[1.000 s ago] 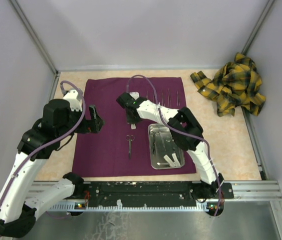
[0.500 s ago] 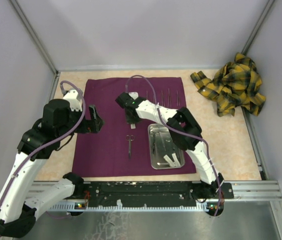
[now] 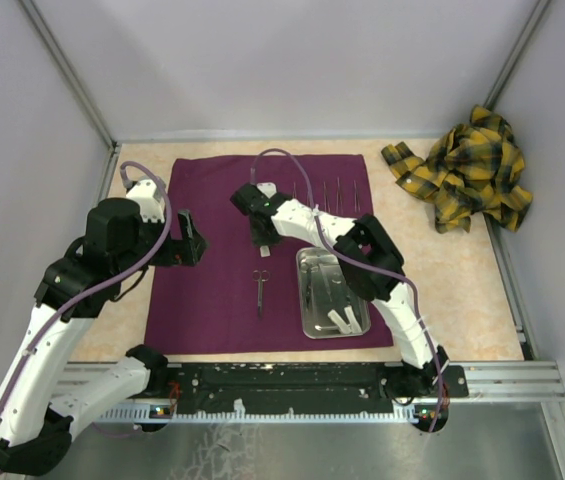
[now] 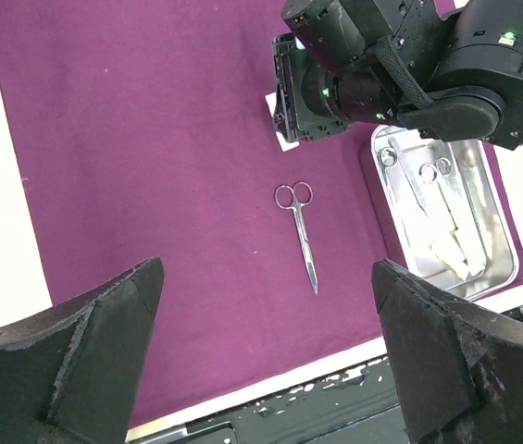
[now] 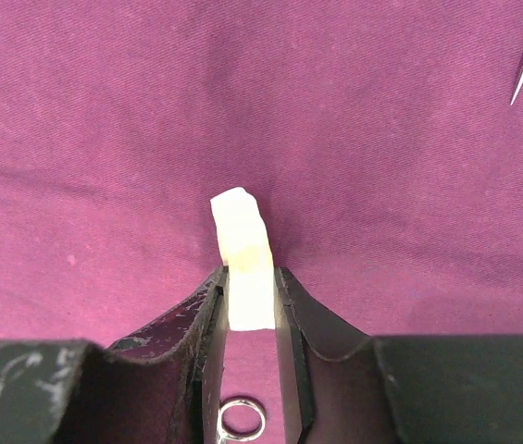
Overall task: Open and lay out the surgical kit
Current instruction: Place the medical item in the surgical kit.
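1. Left gripper (image 3: 190,238): jaws spread wide, nothing between them. It hovers over the left part of the cloth wrap (image 3: 212,300), clear of every instrument.
2. Cloth wrap: dark purple, opened out flat on the tan table (image 3: 442,290), a few soft creases in it.
3. Scissors (image 3: 260,290): thin, metal, lying alone on the wrap near its middle. Ring handles point to the far side, blades closed and pointing to the near edge. They are just left of the tray, not touching it.
4. Right gripper (image 5: 249,277): low over the wrap, just beyond the scissors' rings. Jaws narrow, set close against both sides of a small white piece (image 5: 241,240). The piece's far end sticks out past the fingertips and lies against the cloth. Whether the jaws press on it I cannot tell.
5. Steel tray (image 3: 334,335): small, rectangular, shiny, sitting on the right part of the wrap. Inside are ring-handled instruments (image 4: 423,185) and white pieces (image 3: 345,318) towards the near end.
6. Row of thin metal instruments (image 3: 337,192): laid side by side on the wrap's far right part, beyond the tray.
7. Plaid cloth (image 3: 467,170): yellow and black, bunched up in the table's far right corner, well apart from the wrap.
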Robot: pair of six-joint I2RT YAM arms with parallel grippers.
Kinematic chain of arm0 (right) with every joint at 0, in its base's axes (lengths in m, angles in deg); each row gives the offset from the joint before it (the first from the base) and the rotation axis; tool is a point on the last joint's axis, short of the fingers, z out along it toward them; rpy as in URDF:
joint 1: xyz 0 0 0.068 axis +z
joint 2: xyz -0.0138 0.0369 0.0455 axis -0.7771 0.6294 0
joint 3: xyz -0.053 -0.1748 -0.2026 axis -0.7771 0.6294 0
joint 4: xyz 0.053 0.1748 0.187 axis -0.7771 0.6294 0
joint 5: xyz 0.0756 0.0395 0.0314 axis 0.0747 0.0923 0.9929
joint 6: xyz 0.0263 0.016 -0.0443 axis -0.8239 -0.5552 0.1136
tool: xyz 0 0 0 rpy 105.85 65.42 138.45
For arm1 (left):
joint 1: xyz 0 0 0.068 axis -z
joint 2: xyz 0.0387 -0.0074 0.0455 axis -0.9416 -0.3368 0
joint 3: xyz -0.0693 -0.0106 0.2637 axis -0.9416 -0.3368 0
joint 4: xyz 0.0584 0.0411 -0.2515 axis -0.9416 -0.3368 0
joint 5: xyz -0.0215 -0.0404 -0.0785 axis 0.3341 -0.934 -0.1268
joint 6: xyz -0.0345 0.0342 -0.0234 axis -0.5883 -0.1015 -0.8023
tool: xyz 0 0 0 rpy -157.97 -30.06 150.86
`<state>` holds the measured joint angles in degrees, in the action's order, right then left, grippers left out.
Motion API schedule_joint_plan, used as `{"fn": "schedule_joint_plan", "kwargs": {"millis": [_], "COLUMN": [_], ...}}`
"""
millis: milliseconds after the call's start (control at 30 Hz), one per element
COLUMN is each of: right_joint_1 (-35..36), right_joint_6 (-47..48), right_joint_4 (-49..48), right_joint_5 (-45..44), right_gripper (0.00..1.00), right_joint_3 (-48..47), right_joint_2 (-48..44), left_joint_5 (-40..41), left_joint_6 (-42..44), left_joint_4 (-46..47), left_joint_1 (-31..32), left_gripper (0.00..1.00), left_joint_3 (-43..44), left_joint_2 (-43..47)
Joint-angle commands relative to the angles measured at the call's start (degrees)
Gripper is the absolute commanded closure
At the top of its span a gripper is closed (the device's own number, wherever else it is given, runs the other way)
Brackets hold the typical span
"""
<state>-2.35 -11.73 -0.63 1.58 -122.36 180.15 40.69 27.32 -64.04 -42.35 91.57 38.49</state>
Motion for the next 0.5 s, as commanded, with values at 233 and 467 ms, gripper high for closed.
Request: {"fn": "schedule_joint_plan", "kwargs": {"millis": [233,467], "right_joint_1": [0.91,0.91], "right_joint_6": [0.63,0.29], "right_joint_4": [0.15,-0.22], "right_joint_5": [-0.96,-1.57], "right_gripper": [0.68,0.63], "right_joint_3": [-4.70,-0.57], "right_joint_2": [-3.72,-9.80], "left_joint_5": [0.34,0.50], "left_joint_6": [0.84,0.13], "left_joint_4": [-1.11,-1.96], "left_joint_1": [-0.21,-0.26], "left_gripper": [0.00,0.00], "left_joint_3": [2.36,3.65], "left_joint_2": [0.02,-0.57]}}
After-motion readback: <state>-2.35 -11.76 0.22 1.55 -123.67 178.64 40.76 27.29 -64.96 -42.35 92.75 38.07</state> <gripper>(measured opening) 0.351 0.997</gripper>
